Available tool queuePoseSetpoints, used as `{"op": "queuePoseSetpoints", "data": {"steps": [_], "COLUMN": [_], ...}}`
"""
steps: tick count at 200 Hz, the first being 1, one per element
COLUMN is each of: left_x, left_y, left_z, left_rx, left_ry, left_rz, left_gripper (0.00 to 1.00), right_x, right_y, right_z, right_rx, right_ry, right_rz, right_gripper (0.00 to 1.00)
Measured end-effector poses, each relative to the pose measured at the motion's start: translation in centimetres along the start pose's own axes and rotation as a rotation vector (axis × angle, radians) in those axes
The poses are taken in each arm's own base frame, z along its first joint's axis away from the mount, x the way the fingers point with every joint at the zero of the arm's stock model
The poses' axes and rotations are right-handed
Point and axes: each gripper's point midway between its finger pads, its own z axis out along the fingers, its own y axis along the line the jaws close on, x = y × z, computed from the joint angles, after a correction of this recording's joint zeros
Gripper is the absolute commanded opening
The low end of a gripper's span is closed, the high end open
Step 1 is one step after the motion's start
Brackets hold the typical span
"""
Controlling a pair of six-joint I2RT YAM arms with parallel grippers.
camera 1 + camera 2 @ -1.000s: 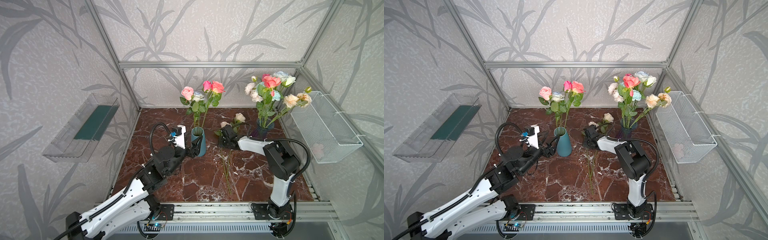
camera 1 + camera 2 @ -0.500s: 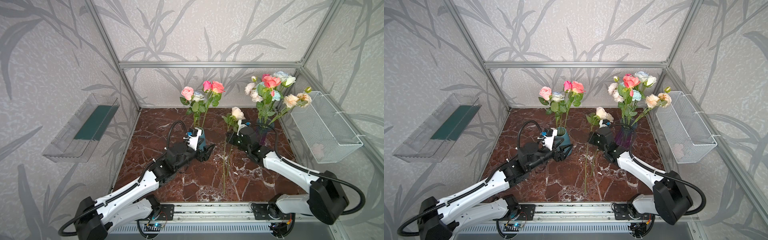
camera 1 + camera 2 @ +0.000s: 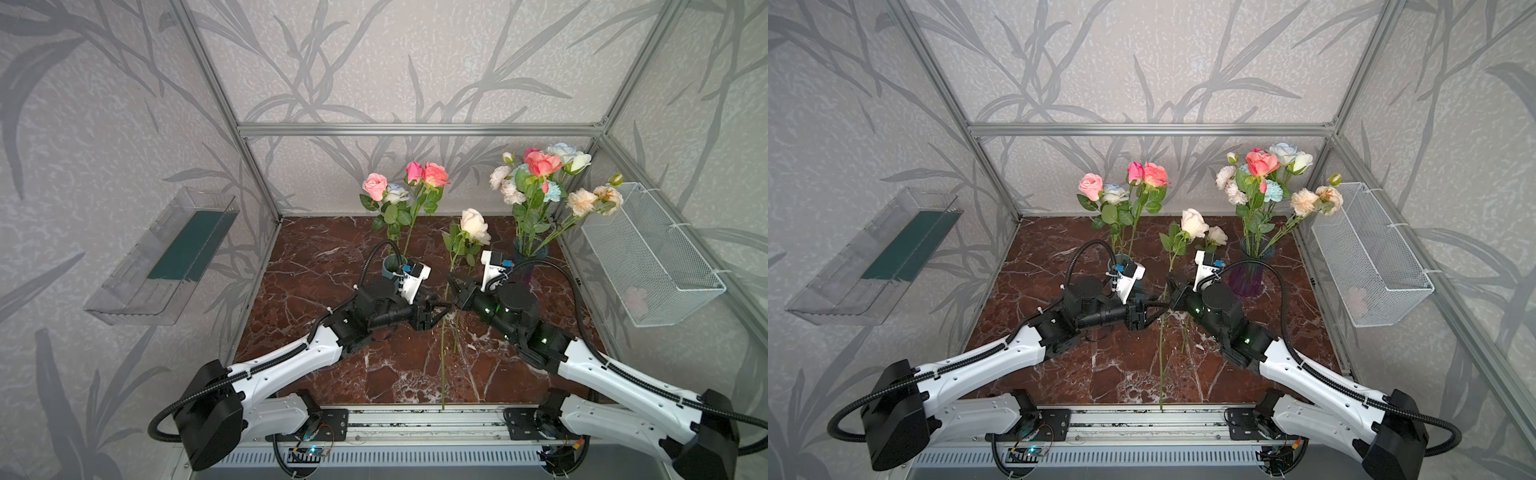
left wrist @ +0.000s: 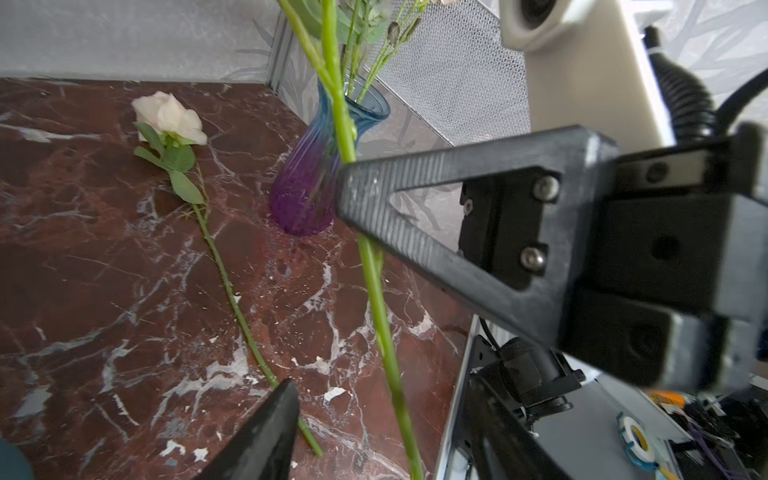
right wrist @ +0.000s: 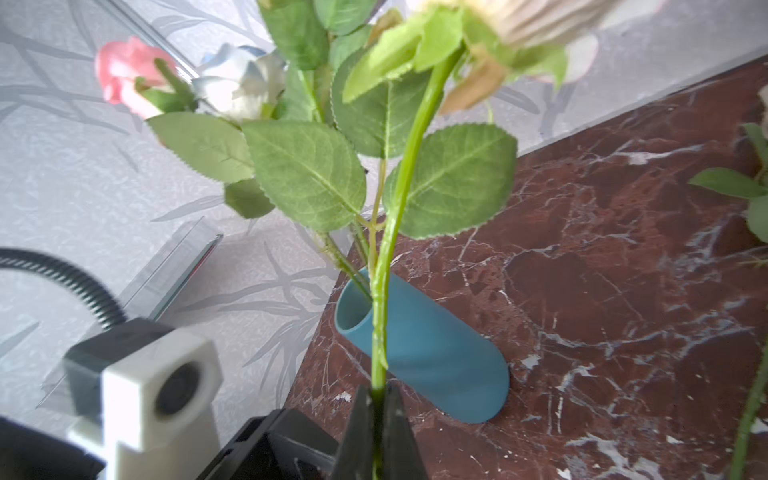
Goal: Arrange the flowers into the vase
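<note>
Moved: since half a second back, both claws are converging mid-scene. The right claw (image 5: 376, 399) is bringing the cream rose (image 3: 473, 222) away from the purple vase (image 4: 307, 178), and the left claw (image 3: 439, 312) is swinging off the teal vase (image 5: 432, 365).
Right claw: pinching the stem just under the leaves, between the two vases, bloom uppermost, bare tail hanging.
Left claw: gaping, tips nearing the stem below that grip and gripping nothing.
Spare: a second cream rose (image 4: 168, 114) is lying flat on the surface (image 3: 332, 266).
Handling: you are likely dealing with a light, thin, springy stem that is swaying under a top-heavy bloom.
Hold: be taking bare stem, never petals.
</note>
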Motion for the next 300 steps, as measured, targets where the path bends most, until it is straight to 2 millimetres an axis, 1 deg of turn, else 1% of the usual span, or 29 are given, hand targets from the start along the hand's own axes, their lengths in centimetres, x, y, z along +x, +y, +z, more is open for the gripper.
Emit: {"op": "queuePoseSetpoints", "data": {"steps": [19,31,43,59,77,80,85,93,98,108,118,134,146,153,164,173,176,190,203,213,223,243,257,263,274,284,300], "left_x": [-0.3,-0.4,-0.5,-0.6,-0.7,-0.7,-0.8,-0.8,-0.8,-0.7,-0.8,-1.6,-3.0,-4.3,-7.0,-9.4,-10.5,-14.3,-17.6,-19.6,-21.4,-23.7,-24.7,-25.0,-25.0,-24.6,-24.0], "left_y": [-0.6,-1.0,-1.1,-0.7,-0.5,-0.5,-0.5,-0.5,-0.5,-0.5,-0.4,-0.4,-0.7,-0.9,-1.8,-2.7,-3.1,-4.9,-6.5,-7.5,-8.2,-8.6,-8.2,-7.9,-6.9,-5.6,-3.7], "left_z": [0.0,0.0,0.0,-0.1,-0.1,-0.1,-0.1,-0.1,-0.1,-0.2,-0.5,-1.5,-2.7,-3.6,-5.4,-7.0,-7.8,-10.5,-12.8,-14.0,-14.8,-15.1,-14.4,-13.8,-12.6,-11.4,-10.2], "left_rx": [0.031,0.047,0.052,0.035,0.028,0.027,0.026,0.024,0.022,0.016,0.004,-0.031,-0.067,-0.095,-0.138,-0.166,-0.181,-0.220,-0.258,-0.288,-0.323,-0.390,-0.437,-0.457,-0.489,-0.527,-0.578], "left_ry": [-0.004,-0.008,-0.010,-0.013,-0.019,-0.020,-0.021,-0.022,-0.021,-0.019,-0.021,-0.048,-0.093,-0.132,-0.211,-0.285,-0.320,-0.437,-0.529,-0.579,-0.620,-0.653,-0.644,-0.632,-0.599,-0.560,-0.502], "left_rz": [0.000,-0.003,-0.004,-0.005,-0.007,-0.007,-0.006,-0.006,0.000,0.010,0.025,0.061,0.108,0.138,0.205,0.257,0.279,0.371,0.454,0.506,0.562,0.649,0.698,0.715,0.740,0.752,0.754], "left_gripper": [0.30,0.17,0.10,0.00,0.00,0.00,0.00,0.00,0.00,0.00,0.00,0.00,0.00,0.00,0.00,0.00,0.00,0.00,0.00,0.00,0.00,0.00,0.00,0.00,0.00,0.00,0.00], "right_x": [0.5,0.5,0.5,0.3,0.2,0.2,0.2,0.2,0.2,0.2,0.0,-0.7,-1.7,-2.5,-3.6,-4.0,-3.9,-3.7,-2.9,-2.3,-2.0,-2.0,-2.3,-2.5,-2.8,-3.0,-3.3], "right_y": [0.7,0.9,1.1,1.4,1.5,1.5,1.6,1.6,1.6,1.7,1.8,2.1,2.4,2.6,2.5,2.0,1.6,0.1,-1.5,-2.5,-3.0,-3.5,-3.5,-3.5,-3.5,-3.6,-4.0], "right_z": [-0.1,-0.2,-0.2,-0.3,-0.3,-0.3,-0.3,-0.3,-0.3,-0.4,-0.8,-1.8,-3.2,-4.0,-5.6,-6.5,-6.8,-7.8,-8.1,-8.1,-8.1,-8.4,-8.9,-9.1,-9.5,-9.9,-10.5], "right_rx": [-0.014,-0.019,-0.022,-0.030,-0.031,-0.031,-0.031,-0.031,-0.032,-0.035,-0.039,-0.048,-0.059,-0.066,-0.077,-0.075,-0.069,-0.049,-0.011,0.018,0.034,0.054,0.053,0.051,0.049,0.048,0.052], "right_ry": [0.005,0.000,-0.005,-0.018,-0.025,-0.026,-0.026,-0.027,-0.027,-0.027,-0.028,-0.041,-0.066,-0.090,-0.137,-0.163,-0.169,-0.197,-0.197,-0.189,-0.184,-0.184,-0.198,-0.205,-0.215,-0.227,-0.245], "right_rz": [-0.014,-0.016,-0.016,-0.016,-0.019,-0.020,-0.023,-0.027,-0.028,-0.035,-0.045,-0.057,-0.059,-0.056,-0.046,-0.039,-0.038,-0.024,-0.027,-0.034,-0.039,-0.045,-0.040,-0.037,-0.033,-0.029,-0.024], "right_gripper": [0.00,0.00,0.00,0.00,0.01,0.04,0.14,0.27,0.33,0.41,0.45,0.45,0.45,0.45,0.45,0.45,0.45,0.45,0.45,0.45,0.45,0.45,0.45,0.45,0.45,0.45,0.45]}}
